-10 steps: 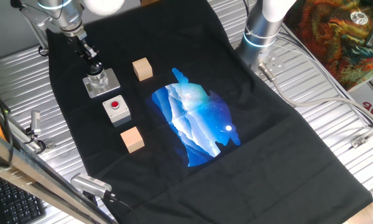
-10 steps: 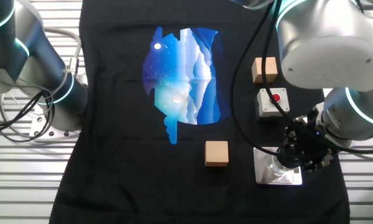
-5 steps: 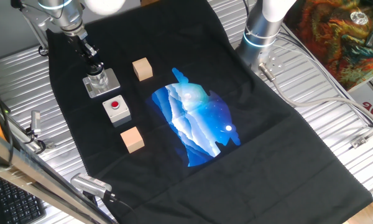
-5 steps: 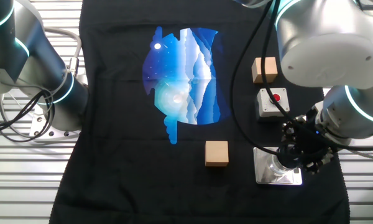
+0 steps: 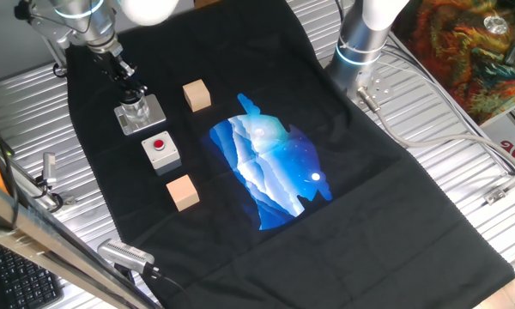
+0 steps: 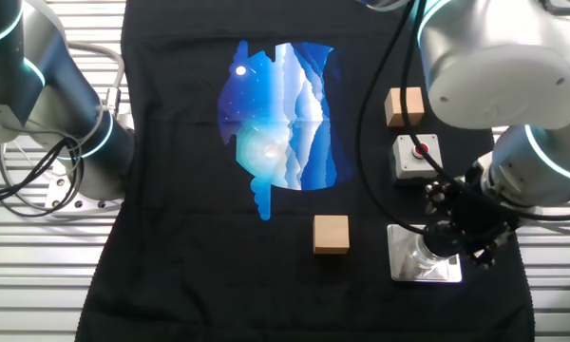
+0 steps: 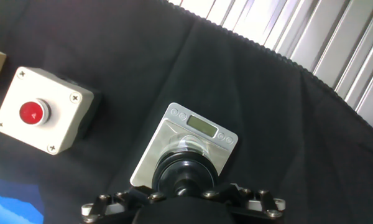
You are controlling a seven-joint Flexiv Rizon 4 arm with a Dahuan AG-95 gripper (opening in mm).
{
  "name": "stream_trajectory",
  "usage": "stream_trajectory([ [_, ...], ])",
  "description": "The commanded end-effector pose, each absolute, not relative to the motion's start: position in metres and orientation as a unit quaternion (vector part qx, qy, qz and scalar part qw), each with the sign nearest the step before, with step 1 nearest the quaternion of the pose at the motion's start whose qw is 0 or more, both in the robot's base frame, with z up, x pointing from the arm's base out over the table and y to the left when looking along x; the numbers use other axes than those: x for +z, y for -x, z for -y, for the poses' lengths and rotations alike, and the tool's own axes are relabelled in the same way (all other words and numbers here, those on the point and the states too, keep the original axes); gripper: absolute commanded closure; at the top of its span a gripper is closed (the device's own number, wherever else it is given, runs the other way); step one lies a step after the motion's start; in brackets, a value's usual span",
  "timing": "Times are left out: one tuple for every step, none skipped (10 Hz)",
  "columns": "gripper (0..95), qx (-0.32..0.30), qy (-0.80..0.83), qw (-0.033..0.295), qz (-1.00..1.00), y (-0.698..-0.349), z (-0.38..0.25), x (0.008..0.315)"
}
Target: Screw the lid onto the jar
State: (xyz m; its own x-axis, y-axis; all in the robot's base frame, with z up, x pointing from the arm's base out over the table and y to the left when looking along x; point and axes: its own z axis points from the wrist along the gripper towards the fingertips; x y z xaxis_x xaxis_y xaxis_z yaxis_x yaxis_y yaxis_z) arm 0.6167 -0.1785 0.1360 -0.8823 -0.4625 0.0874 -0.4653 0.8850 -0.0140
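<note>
1. Fixed view from the button's side: the two-finger gripper [image 5: 130,88] on the silver arm stands right over the small pale clear jar [image 5: 136,109], which rests on its grey square metal base plate at the far left of the black cloth [image 5: 395,197], just beyond the grey box with a red button [image 5: 160,150] and between two wooden cubes' rows. My judgement is that the screwing step is in hand; the lid itself is too small to make out here.

2. Other fixed view: the gripper [image 6: 448,236] sits on top of the jar [image 6: 424,257], and the arm's bulk covers the lid only in part. Whether the fingers are together or apart cannot be told from here.

3. Hand view: the small round black lid [image 7: 185,176] sits on the jar, over the base plate with its small display. The fingers are cut off at the bottom edge, so I cannot tell if they clamp the lid. The next move likely calls for a steady twist about the jar's axis with light downward pressure, without dragging the plate.
</note>
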Motion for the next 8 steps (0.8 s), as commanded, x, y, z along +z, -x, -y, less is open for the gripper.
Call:
stream_trajectory([
  [19.0, 0.010, -0.247, 0.035, 0.968, -0.6176, 0.1783, 0.1371],
  [19.0, 0.006, -0.247, 0.032, 0.969, -0.6175, 0.1781, 0.1378],
  [19.0, 0.007, -0.247, 0.032, 0.968, -0.6174, 0.1781, 0.1378],
  [19.0, 0.006, -0.246, 0.029, 0.969, -0.6174, 0.1781, 0.1378],
  [19.0, 0.004, -0.245, 0.026, 0.969, -0.6174, 0.1781, 0.1378],
  [19.0, 0.004, -0.245, 0.025, 0.969, -0.6174, 0.1782, 0.1378],
  [19.0, 0.004, -0.245, 0.024, 0.969, -0.6173, 0.1782, 0.1377],
  [19.0, 0.004, -0.245, 0.025, 0.969, -0.6173, 0.1782, 0.1377],
])
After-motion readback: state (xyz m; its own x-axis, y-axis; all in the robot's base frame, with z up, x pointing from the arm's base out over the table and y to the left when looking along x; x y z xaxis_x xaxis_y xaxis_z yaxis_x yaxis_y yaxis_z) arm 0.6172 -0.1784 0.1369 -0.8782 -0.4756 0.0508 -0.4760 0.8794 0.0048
